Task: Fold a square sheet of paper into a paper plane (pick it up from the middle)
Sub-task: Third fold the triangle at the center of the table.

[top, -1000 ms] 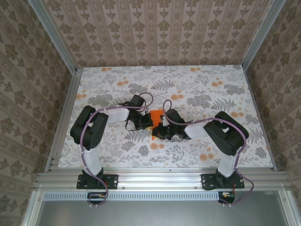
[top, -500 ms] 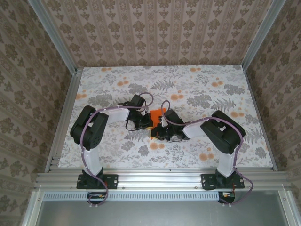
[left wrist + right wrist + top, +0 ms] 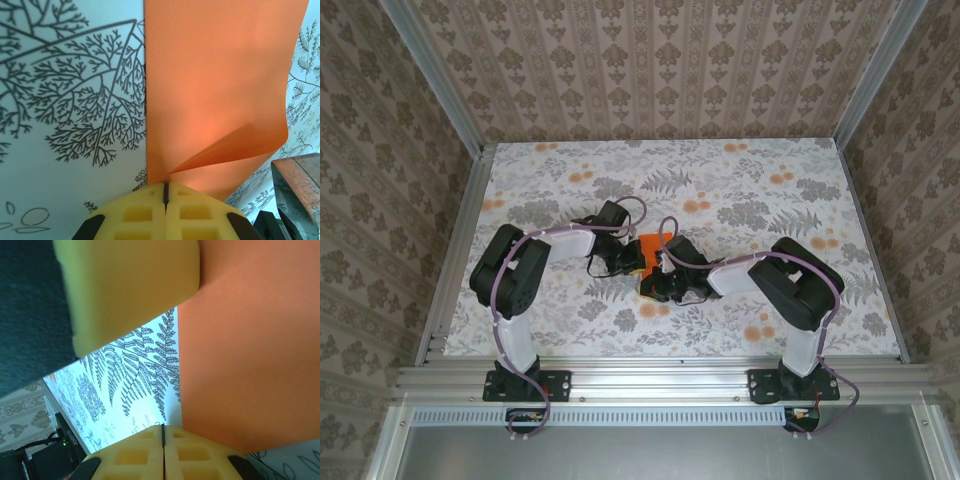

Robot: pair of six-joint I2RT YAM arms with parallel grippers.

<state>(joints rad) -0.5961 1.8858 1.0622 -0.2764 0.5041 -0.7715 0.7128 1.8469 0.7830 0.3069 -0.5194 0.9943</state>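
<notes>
Folded in half so far (near corner now being folded over): mid-table, my left gripper (image 3: 165, 192) pinches the square sheet of paper (image 3: 215, 75) from 9 o'clock, right gripper (image 3: 163, 437) closed at 5 o'clock; later folds remain.

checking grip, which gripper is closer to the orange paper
Left: the left gripper pinches the paper at its left edge. The right gripper, shut, sits at its near side; contact unclear.

Overhead rear view, wrist close-ups sharing paper (image 3: 215, 75)
</notes>
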